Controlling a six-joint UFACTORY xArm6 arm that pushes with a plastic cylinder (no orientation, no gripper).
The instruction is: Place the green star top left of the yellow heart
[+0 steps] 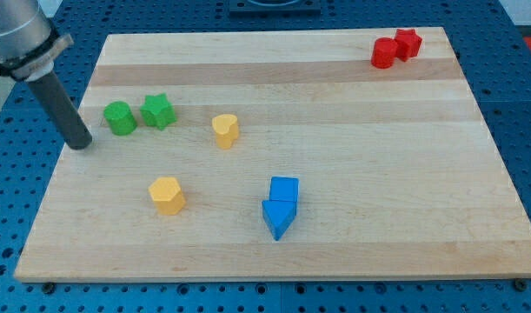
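my tip [79,143]: bare rod, grasps nothing, left of green cylinder [120,118] | green star [159,111] beside it | arm [22,35] cropped

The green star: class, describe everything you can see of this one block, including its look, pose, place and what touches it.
The green star is a small, solid-looking block of plain bright green, with blunt points. It sits flat on the wooden board near the view's left. The green cylinder stands close on its left, possibly touching; the yellow heart lies apart to its right, slightly lower. My tip rests left of both green blocks, not touching the star.
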